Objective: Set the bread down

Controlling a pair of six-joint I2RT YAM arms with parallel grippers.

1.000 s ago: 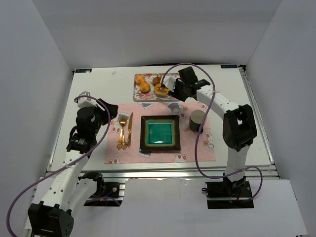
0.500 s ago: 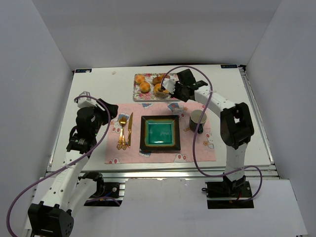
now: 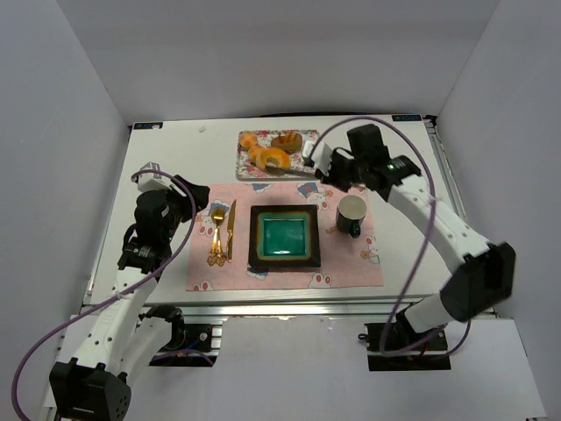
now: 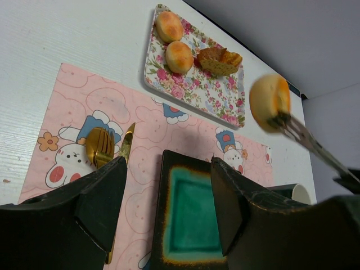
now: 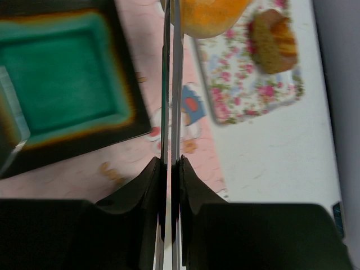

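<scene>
- Left gripper (image 4: 167, 169) hasn't budged: black fingers spread wide, holding nothing, well above the pink cartoon placemat (image 3: 202, 263).
- Dark square plate with a teal centre (image 3: 256, 237), and a dark mug (image 3: 351, 213) just to its right.
- The right arm has swung out wide, and the right gripper (image 5: 169, 163) is pinched tight on thin metal tongs (image 5: 167, 84).
- The golden-brown ring-shaped bread (image 4: 269, 102) is up off the flowered rectangular tray (image 4: 194, 93) now, clamped in the tong tips above it.

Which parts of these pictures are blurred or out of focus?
Left wrist view: the bread and the tongs are smeared, the tray sharp. Right wrist view: the background soft, the plate included. Top view: the right arm smeared, the rest sharp.
</scene>
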